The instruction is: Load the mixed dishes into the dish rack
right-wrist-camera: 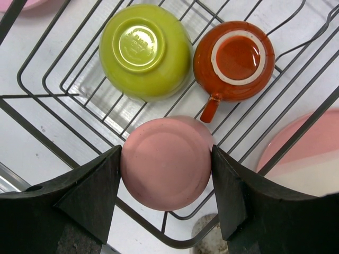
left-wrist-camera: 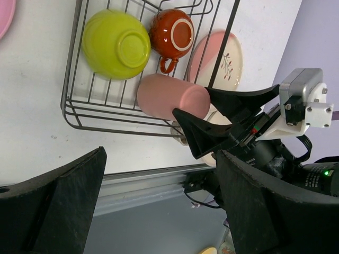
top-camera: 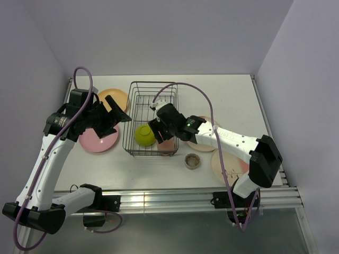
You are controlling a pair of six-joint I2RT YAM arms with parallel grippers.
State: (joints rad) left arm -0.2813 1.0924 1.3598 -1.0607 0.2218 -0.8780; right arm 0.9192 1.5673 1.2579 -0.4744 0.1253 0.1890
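The right gripper (right-wrist-camera: 167, 156) clamps the salmon-pink cup (left-wrist-camera: 169, 96) across its body, over the near right corner of the dish rack (top-camera: 153, 83). The cup's base faces the wrist, so its long axis runs straight out from the jaws toward the wire floor. Just beyond, inside the rack, sit the upturned lime-green bowl (right-wrist-camera: 145, 50) and red-brown mug (right-wrist-camera: 233, 61). Left of the rack, the left gripper (left-wrist-camera: 159, 156) hangs wide open and empty, the farther arm.

The top external camera looks down from high beyond the dish rack's (top-camera: 143, 106) near side, taking in the whole tabletop (top-camera: 228, 100). The right wrist camera looks straight down, close over the rack's near end. The left wrist camera views that end from farther off. Both wrist views share the lime-green bowl (right-wrist-camera: 144, 50) and red-brown mug (right-wrist-camera: 233, 61).
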